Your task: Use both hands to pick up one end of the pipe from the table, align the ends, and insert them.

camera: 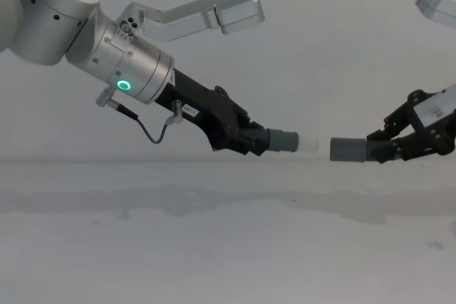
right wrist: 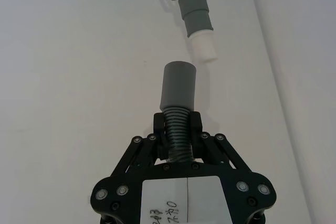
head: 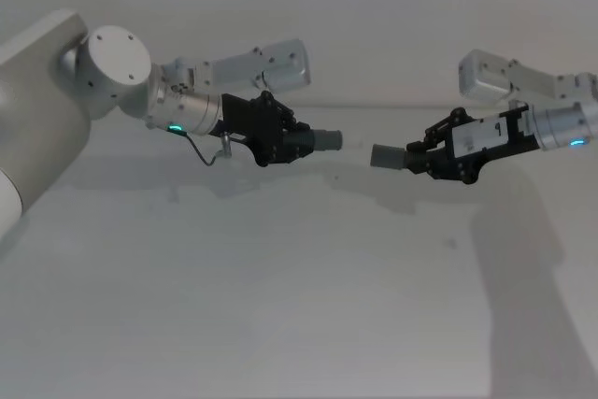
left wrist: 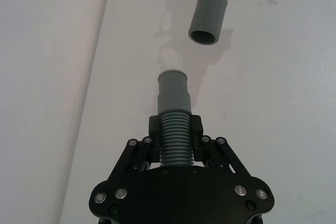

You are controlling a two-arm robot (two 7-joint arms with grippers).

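Both arms are raised above the bench (head: 280, 324), tools pointing at each other. The left tool (head: 291, 140) pinches the ribbed part of one pipe piece (left wrist: 174, 140); its smooth cuff (camera: 283, 140) sticks out past the fingers and ends in a small white tip (camera: 308, 142). The right tool (head: 425, 157) pinches the ribbed part of the other piece (right wrist: 177, 129) in the same way, with its plain grey cuff (camera: 348, 149) reaching out toward the left one.

The two cuffs face each other in mid-air, near but apart, with a clear gap between the white tip and the open mouth of the right cuff. In the chest view the left cuff sits slightly higher than the right one, so the ends look close to in line but not quite level. Nothing stands between them.

The bench below carries only the arms' shadows and a few faint marks. A thin black cable (camera: 153, 133) loops under the left wrist.
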